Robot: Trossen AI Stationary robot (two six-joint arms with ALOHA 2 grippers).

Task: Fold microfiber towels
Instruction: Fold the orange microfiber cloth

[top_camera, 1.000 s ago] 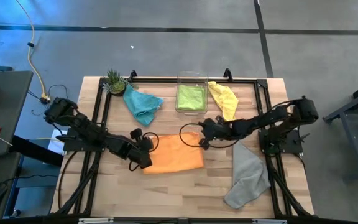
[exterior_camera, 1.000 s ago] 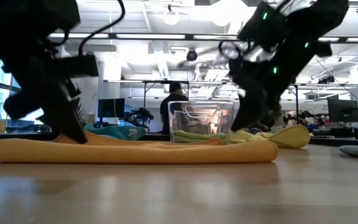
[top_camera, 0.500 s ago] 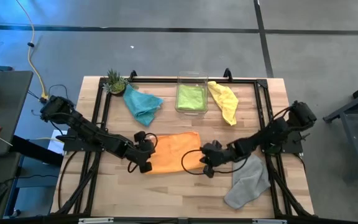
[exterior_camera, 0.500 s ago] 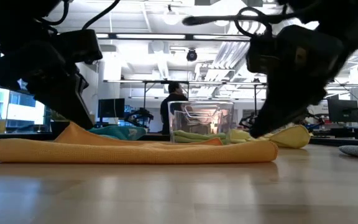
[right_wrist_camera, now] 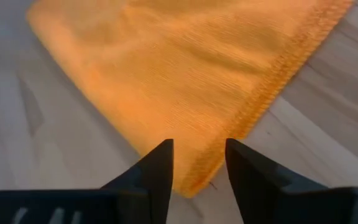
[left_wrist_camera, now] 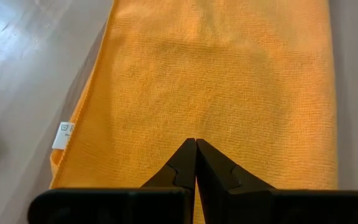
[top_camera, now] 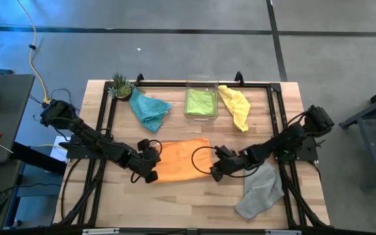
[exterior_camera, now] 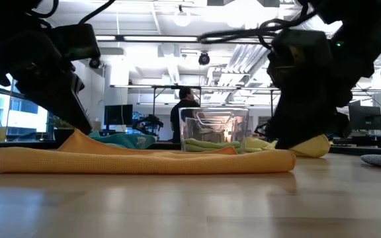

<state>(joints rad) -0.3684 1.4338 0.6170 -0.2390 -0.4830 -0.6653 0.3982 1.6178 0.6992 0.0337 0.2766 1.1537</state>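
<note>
Folded orange towel point(top_camera: 183, 158) flat mid-table, pinned between two grippers. Left gripper point(top_camera: 150, 171) over the middle of the left end, pinched tight, tips point(left_wrist_camera: 195, 155) meeting on the cloth point(left_wrist_camera: 216, 81) with a fold apparently caught between them. Right gripper point(top_camera: 215, 171) at the near-right corner, fingers point(right_wrist_camera: 157, 168) parted to a narrow gap, straddling the corner point(right_wrist_camera: 194, 180) but clamping nothing. Beyond the grippers: teal towel point(top_camera: 150, 109), lime towel point(top_camera: 200, 101) inside the bin point(top_camera: 201, 83), yellow towel point(top_camera: 235, 106); grey towel point(top_camera: 261, 188) crumpled just beside the right arm. Risks from here: a left-hand tug with the right end free likely to drag the whole fold sideways or peel the top layer open; a right-hand lift with a stitched edge snagged on a fingertip likely to flip that corner; a swing of the right arm likely to brush the grey cloth. Against a second ago: right gripper down from the far edge to the near edge, carrying nothing, then from shut to parted; left barely shifted, shut throughout.
</note>
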